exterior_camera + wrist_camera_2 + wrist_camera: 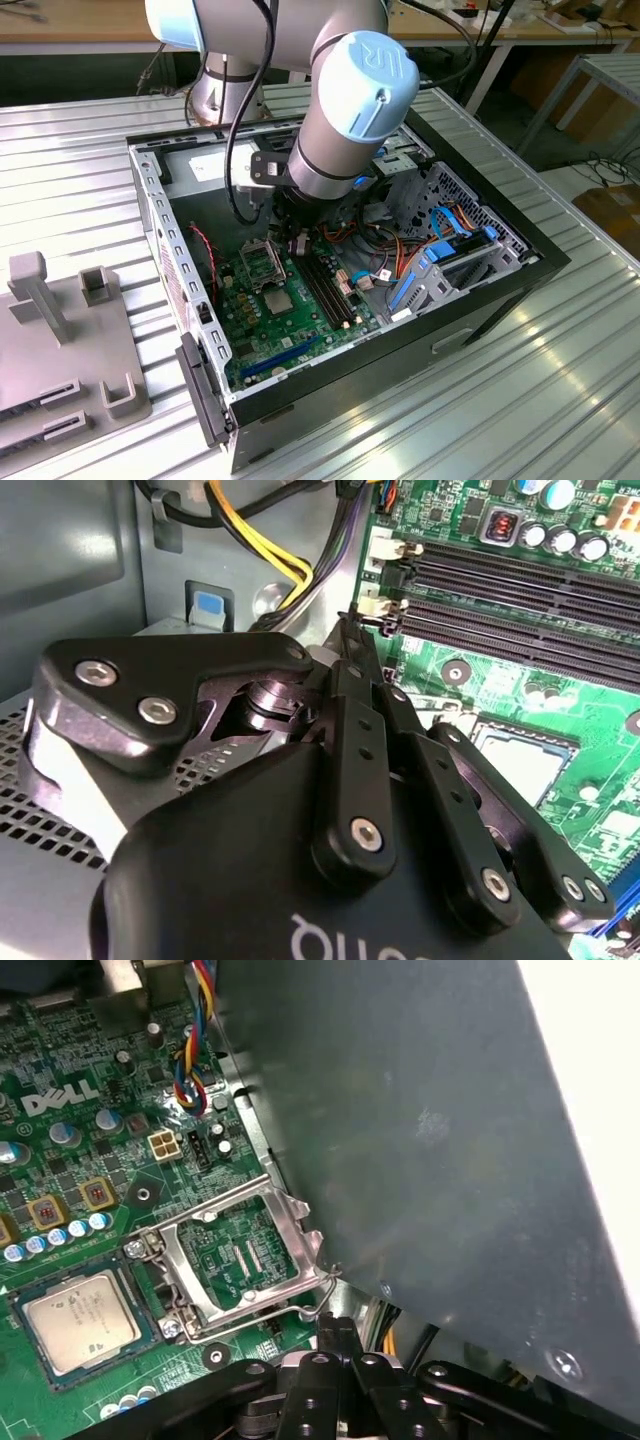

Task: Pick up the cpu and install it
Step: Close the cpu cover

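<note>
The cpu (pixel 75 1320) is a small square chip with a silver-grey top, lying flat in its socket on the green motherboard (pixel 90 1150). In the exterior view the cpu (pixel 278 300) sits mid-board, and it also appears in the second wrist view (pixel 520 755). The socket's metal load plate (pixel 240 1255) is flipped open beside the chip, its wire lever (pixel 322 1298) sticking out. My gripper (pixel 336 1335) is shut with nothing in it, its tip just beside that lever and apart from the chip. Its black fingers (pixel 352 670) are pressed together over the board's edge; the gripper (pixel 296 244) hangs inside the case.
The open computer case (pixel 480 300) lies on a ribbed metal table (pixel 560 400). A grey inner wall (pixel 430 1130) stands close to the gripper. Memory slots (pixel 520 590), yellow and black cables (pixel 270 550) and a blue drive bracket (pixel 435 265) crowd the board. Grey fixtures (pixel 60 330) stand at the exterior view's left.
</note>
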Controlling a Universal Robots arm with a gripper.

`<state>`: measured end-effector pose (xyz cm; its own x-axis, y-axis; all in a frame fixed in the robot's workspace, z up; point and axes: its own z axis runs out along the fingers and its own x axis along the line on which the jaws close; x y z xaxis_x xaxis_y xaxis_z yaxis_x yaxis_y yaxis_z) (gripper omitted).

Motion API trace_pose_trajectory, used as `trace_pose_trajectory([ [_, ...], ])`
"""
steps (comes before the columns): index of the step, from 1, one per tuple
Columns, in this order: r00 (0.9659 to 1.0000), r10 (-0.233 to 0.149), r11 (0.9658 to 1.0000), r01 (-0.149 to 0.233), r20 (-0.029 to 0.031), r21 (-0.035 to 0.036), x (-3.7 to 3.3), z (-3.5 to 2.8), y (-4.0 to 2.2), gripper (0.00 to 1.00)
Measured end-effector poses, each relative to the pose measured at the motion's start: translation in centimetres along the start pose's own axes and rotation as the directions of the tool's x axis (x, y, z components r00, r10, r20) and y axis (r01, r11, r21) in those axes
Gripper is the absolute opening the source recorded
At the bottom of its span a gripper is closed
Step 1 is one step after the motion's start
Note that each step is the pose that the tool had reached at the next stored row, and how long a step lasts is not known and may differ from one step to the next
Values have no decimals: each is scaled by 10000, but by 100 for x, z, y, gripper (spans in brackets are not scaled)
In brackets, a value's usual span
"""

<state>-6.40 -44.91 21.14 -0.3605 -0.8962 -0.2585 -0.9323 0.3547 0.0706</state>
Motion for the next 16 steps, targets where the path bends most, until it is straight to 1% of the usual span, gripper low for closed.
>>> trace_pose_trajectory([
  [6, 10000, -1, 10000, 1, -1, 0, 5, 34, 0, 11],
  [8, 10000, -9, 10000, 9, 0, -3, 11, 39, 11, 11],
  [16, 10000, -39, 10000, 39, 1, -11, 17, 38, 31, 11],
])
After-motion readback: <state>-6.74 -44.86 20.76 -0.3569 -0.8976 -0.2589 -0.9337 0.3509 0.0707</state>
